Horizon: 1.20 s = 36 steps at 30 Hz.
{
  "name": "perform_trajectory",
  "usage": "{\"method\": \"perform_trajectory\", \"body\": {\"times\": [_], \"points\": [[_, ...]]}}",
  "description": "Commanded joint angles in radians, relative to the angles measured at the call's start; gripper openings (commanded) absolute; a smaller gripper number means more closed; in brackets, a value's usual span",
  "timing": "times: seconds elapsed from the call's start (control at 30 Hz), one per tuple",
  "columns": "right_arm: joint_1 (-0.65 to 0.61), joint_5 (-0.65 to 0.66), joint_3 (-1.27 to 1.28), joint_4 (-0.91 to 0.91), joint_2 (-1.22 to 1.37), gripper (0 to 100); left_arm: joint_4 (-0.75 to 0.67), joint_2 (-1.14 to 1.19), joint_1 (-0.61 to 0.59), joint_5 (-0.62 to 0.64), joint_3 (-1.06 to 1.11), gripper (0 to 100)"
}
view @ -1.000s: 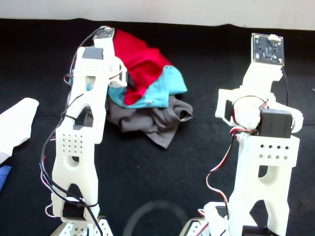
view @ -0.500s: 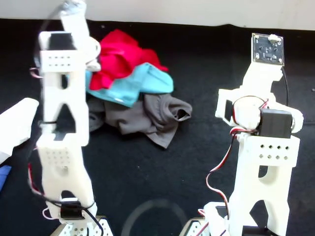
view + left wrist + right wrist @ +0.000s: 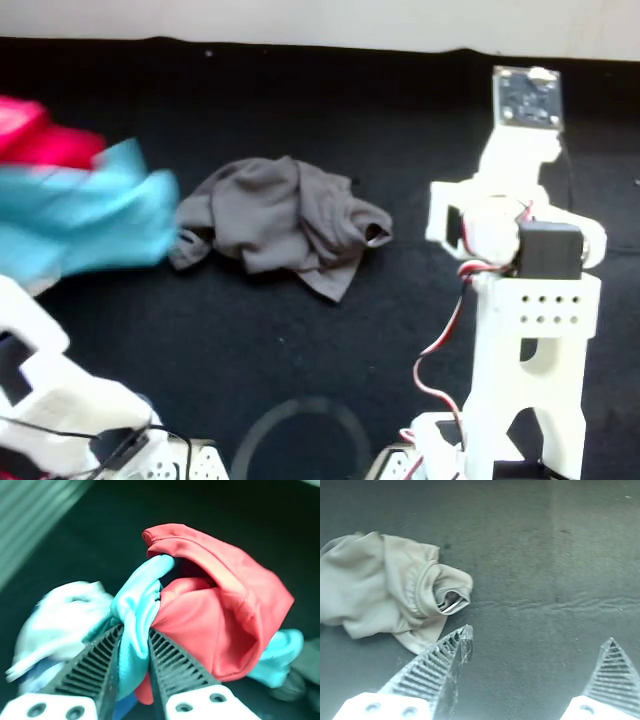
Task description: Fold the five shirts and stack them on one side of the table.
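Now the left pincer (image 3: 135, 632) is clamped tight on a fold of the teal shirt (image 3: 137, 600). The red shirt (image 3: 225, 615) bunches just past its tips, probably snagged in the same pinch. The grey shirt (image 3: 385, 590) lies crumpled on the table (image 3: 545, 555) just beside the right pincer (image 3: 535, 645), which gapes wide and empty, presumably ready for it.

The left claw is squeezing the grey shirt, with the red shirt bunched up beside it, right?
Not quite: the left wrist view shows the left claw squeezing the turquoise shirt. The red shirt is bunched up beside it.
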Motion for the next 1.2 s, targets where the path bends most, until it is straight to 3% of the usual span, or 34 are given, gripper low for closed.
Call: {"method": "perform_trajectory", "body": {"times": [0.0,0.2,0.33,0.47,0.7,0.97,1.17], "points": [[-0.067,-0.006,-0.002,-0.015,0.001,37.2,-0.002,-0.056,-0.232,-0.087,-0.028,1],[-0.165,-0.006,-0.001,-0.087,0.004,37.2,-0.084,0.015,-0.453,-0.132,0.008,1],[-0.242,-0.006,-0.002,-0.101,0.073,37.2,-0.084,0.139,-0.472,-0.195,0.113,1],[-0.291,-0.006,-0.01,-0.101,0.205,37.2,-0.084,0.28,-0.429,-0.206,0.197,4],[-0.34,-0.006,-0.013,-0.136,0.369,37.2,-0.083,0.364,-0.375,-0.184,0.145,29],[-0.346,-0.006,-0.013,-0.255,0.544,37.2,0.002,0.283,-0.223,-0.035,-0.113,29],[-0.346,-0.006,-0.013,-0.312,0.682,37.2,0.002,0.189,-0.024,-0.008,-0.12,29]]}}
